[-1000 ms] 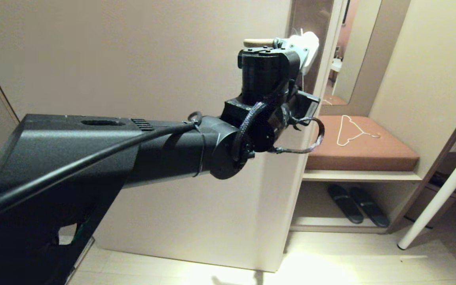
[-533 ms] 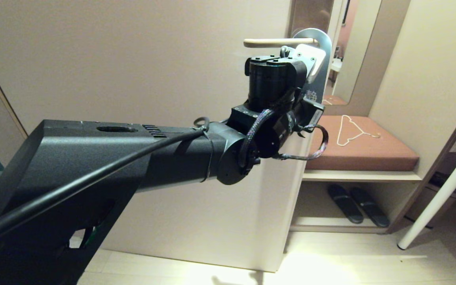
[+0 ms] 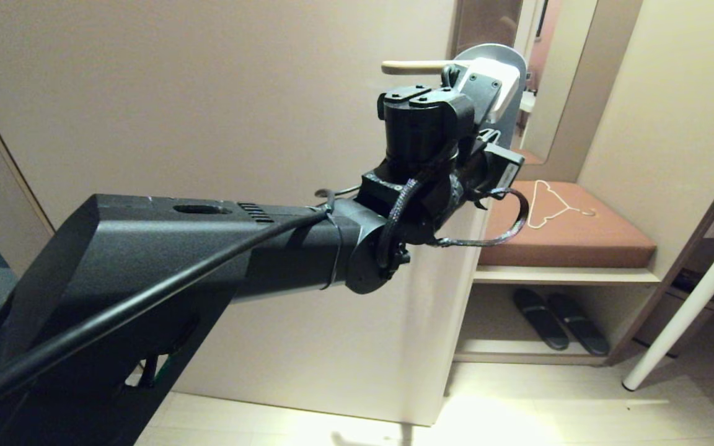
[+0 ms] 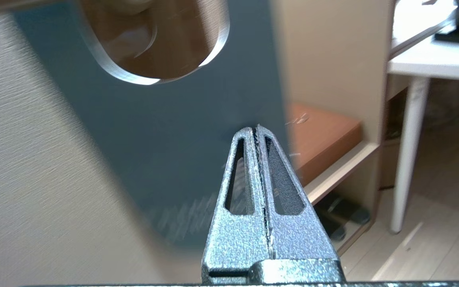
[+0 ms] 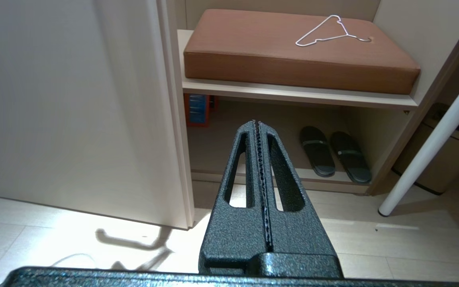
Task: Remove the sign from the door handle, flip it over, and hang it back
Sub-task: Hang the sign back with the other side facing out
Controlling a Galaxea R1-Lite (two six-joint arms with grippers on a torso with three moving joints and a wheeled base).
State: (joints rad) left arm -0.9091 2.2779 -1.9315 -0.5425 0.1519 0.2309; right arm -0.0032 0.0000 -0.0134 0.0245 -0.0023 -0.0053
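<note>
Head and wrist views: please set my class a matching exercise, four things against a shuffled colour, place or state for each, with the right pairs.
1 sign
2 left gripper
3 wire hanger
4 slippers

a lying on the brown cushion
b blue-grey face showing
c in the compartment below the cushion
d fingers shut

Pairs: 1-b, 2-d, 3-a, 4-c

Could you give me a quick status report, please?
Left gripper shut and empty in front of the sign, blue-grey side showing, by the door handle. Right gripper shut, parked low. Nothing in the way.
</note>
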